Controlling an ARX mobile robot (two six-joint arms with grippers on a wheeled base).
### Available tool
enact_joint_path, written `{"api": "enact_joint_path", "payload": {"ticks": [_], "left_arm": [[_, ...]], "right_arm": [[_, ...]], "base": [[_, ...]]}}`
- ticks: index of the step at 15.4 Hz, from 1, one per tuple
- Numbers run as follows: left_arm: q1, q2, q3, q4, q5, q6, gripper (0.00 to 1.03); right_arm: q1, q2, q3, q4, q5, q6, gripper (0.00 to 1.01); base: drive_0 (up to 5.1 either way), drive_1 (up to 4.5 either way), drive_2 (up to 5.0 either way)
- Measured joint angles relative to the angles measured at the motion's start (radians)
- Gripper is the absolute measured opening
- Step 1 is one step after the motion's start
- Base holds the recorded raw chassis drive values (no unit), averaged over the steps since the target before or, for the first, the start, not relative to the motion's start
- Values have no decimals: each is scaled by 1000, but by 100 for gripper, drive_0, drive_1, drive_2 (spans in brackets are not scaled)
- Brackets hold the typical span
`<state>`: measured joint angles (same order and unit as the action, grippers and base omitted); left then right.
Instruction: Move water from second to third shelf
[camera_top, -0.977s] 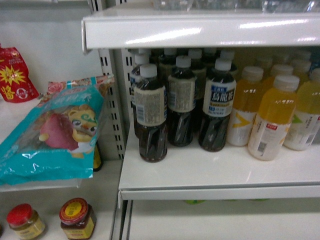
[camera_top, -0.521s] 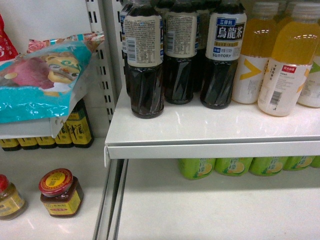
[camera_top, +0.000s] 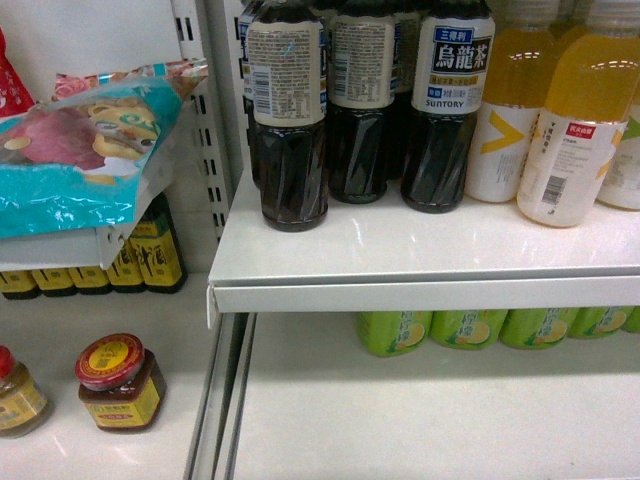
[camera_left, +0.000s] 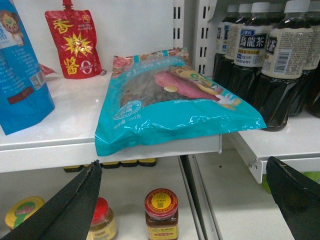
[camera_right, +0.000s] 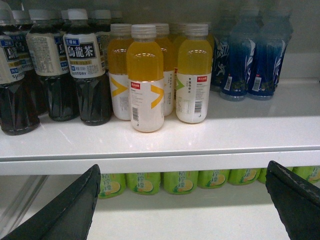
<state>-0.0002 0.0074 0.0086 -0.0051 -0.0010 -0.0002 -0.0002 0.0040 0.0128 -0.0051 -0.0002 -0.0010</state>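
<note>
The water is out of view in every current frame. My left gripper (camera_left: 183, 165) is open, and its two dark fingers (camera_left: 65, 210) frame a lower shelf with a red-lidded jar (camera_left: 161, 212) between them, held by nothing. My right gripper (camera_right: 182, 167) is also open and empty. It hangs in front of the white shelf edge (camera_right: 160, 162), with a row of lime-green lemon drink bottles (camera_right: 180, 182) behind it on the shelf below. Neither gripper shows in the head view.
Dark tea bottles (camera_top: 290, 120) and yellow drink bottles (camera_top: 570, 130) stand on the white shelf (camera_top: 420, 250). Blue bottles (camera_right: 250, 55) stand at its right. A teal snack bag (camera_left: 165, 100) overhangs the left shelf, with a red pouch (camera_left: 72, 45) behind it. Jars (camera_top: 118, 385) stand lower left.
The head view has dropped: the upper shelf has left the top of the picture, and the lower shelf with green bottles has come in. Little differs from half a second ago.
</note>
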Motion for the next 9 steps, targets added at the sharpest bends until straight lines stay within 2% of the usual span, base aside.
{"api": "enact_joint_path", "payload": {"ticks": [9], "left_arm": [[0,0,0,0,0,0,98]], "right_arm": [[0,0,0,0,0,0,98]], "base": [[0,0,0]]}}
